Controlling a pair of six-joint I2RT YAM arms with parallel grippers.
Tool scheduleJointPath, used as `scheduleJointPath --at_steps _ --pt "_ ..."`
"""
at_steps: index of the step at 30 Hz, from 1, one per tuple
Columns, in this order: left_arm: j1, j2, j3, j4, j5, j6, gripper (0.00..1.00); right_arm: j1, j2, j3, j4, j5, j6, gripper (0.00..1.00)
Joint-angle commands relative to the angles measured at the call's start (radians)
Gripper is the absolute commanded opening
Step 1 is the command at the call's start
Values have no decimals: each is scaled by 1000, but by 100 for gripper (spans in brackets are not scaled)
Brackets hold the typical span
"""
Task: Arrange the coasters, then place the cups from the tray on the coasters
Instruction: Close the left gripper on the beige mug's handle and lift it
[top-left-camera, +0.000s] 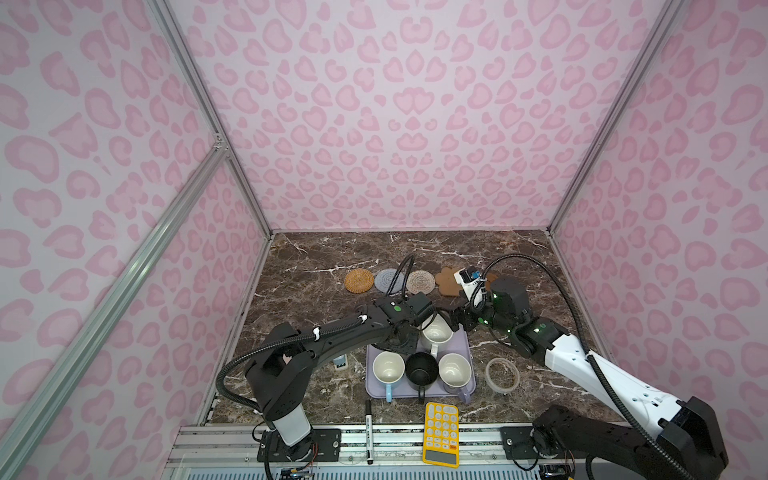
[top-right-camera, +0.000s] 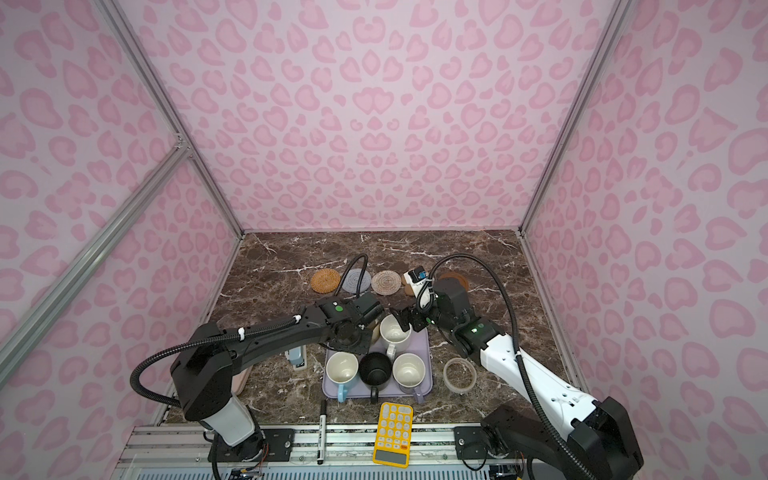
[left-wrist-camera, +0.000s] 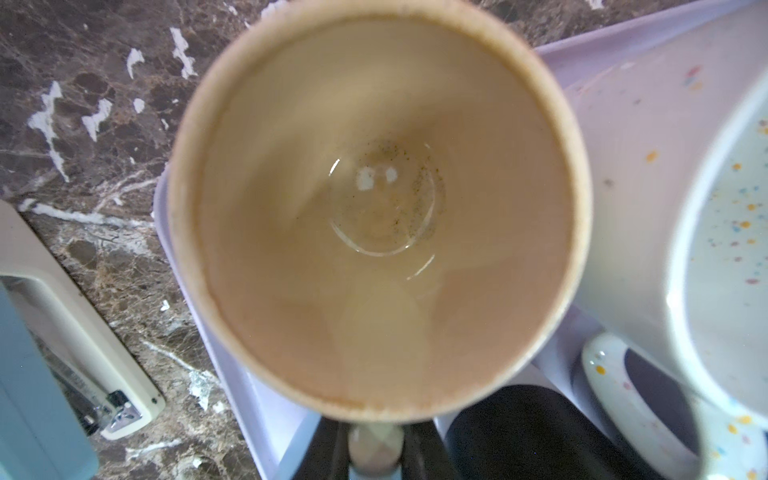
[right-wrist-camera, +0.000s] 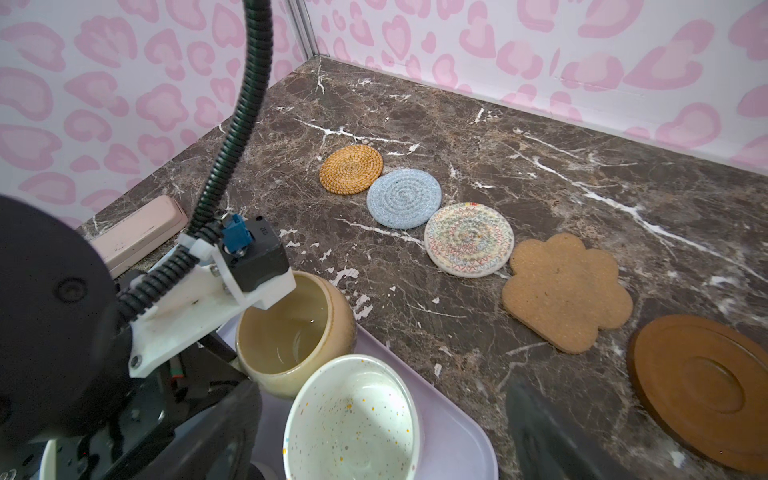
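Observation:
Five coasters lie in a row at the back: orange-tan, grey-blue, cream, flower-shaped and amber disc. The lavender tray holds the light blue cup, black cup, lavender cup, white speckled cup and beige cup. My left gripper is shut on the beige cup's handle; in both top views the arm hides most of that cup. My right gripper stands open in the air near the white speckled cup, not touching it.
A translucent tape ring lies right of the tray. A yellow calculator and a black marker lie at the front edge. Left of the tray sit a blue-and-cream stapler and a pink oblong case.

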Motion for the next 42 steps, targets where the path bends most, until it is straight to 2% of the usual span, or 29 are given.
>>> scheduleJointPath --at_steps 1,8,12,15,42 --pt "-5 15 23 26 -53 8 25 1 7 -8 15 8 3 93" --pt "-19 45 50 18 -63 23 25 0 9 -7 17 9 3 93" --pt "-23 45 57 2 -79 26 16 1 7 -7 15 12 3 93" --pt "-25 30 61 -14 -97 25 2 1 6 -6 14 12 3 93" --pt "-25 -98 14 18 -179 -15 1 1 20 -1 29 11 9 93"
